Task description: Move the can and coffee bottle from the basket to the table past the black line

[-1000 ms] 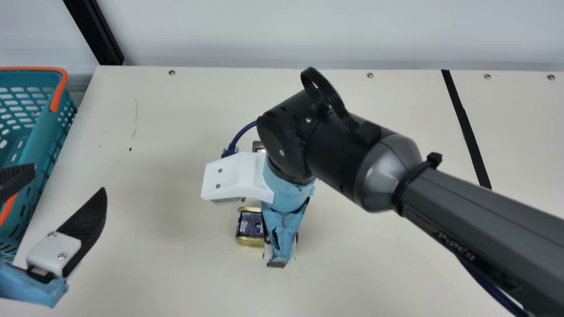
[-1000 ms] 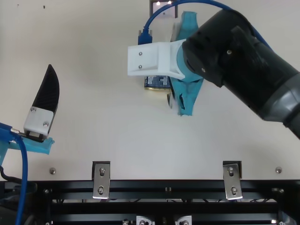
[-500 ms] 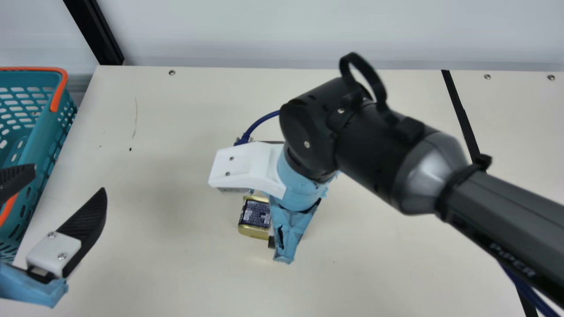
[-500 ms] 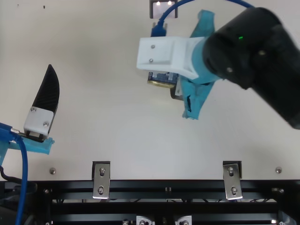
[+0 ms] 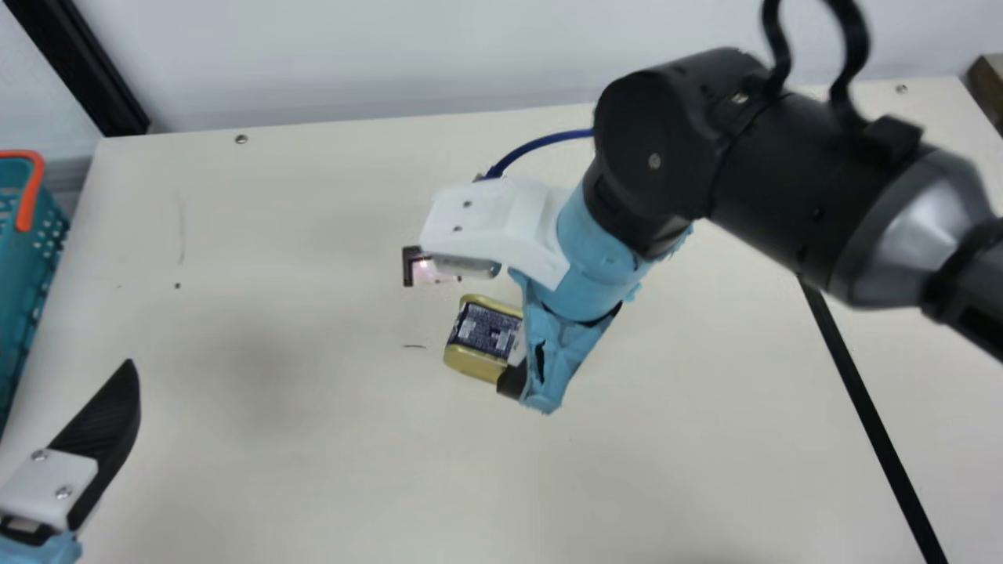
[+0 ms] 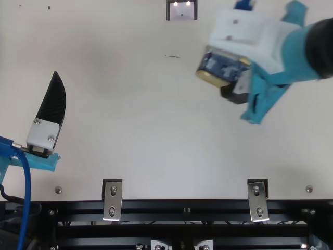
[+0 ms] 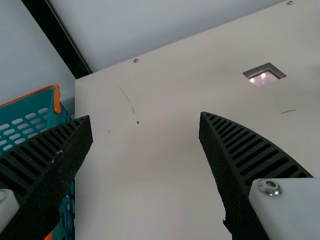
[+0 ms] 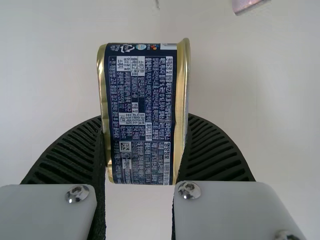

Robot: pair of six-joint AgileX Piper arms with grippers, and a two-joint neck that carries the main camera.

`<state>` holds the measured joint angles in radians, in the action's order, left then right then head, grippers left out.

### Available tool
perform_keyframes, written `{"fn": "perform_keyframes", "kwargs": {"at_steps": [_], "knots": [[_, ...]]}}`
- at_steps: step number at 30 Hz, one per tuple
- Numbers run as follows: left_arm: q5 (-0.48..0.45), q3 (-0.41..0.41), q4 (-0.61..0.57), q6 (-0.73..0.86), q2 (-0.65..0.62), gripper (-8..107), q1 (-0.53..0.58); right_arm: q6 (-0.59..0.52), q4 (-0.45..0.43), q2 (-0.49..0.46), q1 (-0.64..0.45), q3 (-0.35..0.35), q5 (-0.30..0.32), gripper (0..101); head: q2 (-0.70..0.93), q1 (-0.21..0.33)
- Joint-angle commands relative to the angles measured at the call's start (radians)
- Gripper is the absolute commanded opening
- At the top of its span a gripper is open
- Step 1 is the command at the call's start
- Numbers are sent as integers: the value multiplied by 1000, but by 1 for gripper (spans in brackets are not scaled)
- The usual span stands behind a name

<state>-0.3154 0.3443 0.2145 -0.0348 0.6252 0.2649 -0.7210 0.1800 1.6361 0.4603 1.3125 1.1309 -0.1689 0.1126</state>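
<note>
Main view: basket (image 5: 19, 282) beside surface (image 5: 313, 439), at left. Line (image 5: 870, 411) on surface, at right. Can (image 5: 479, 341) is in right tool (image 5: 513, 378), between basket and line. Wall (image 5: 353, 55) stands behind surface.

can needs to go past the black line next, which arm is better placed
Right, likely: its end effector grips the can, nearer the black line; the left end effector is open near the basket.

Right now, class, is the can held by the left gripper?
No, the right wrist view shows the can clamped in the right gripper, its gold rims against the ribbed pads.
</note>
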Motion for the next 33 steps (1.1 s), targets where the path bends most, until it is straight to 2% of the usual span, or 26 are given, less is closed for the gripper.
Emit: {"fn": "perform_keyframes", "kwargs": {"at_steps": [1, 10, 18, 26, 33], "knots": [[0, 0, 0, 0, 0, 90, 0, -1, -5, -23, -55, -19, -1, 0, -33, 7], [0, 0, 0, 0, 0, 90, 0, -33, -17, -105, -271, -92, 13, 0, -164, 0], [0, 0, 0, 0, 0, 90, 0, -81, -16, -146, -512, -129, 30, 0, -282, -13], [0, 0, 0, 0, 0, 90, 0, -137, -23, -150, -776, -129, 41, 0, -395, -21], [0, 0, 0, 0, 0, 90, 0, -174, -61, -117, -992, -93, 32, 0, -455, -27]]}}
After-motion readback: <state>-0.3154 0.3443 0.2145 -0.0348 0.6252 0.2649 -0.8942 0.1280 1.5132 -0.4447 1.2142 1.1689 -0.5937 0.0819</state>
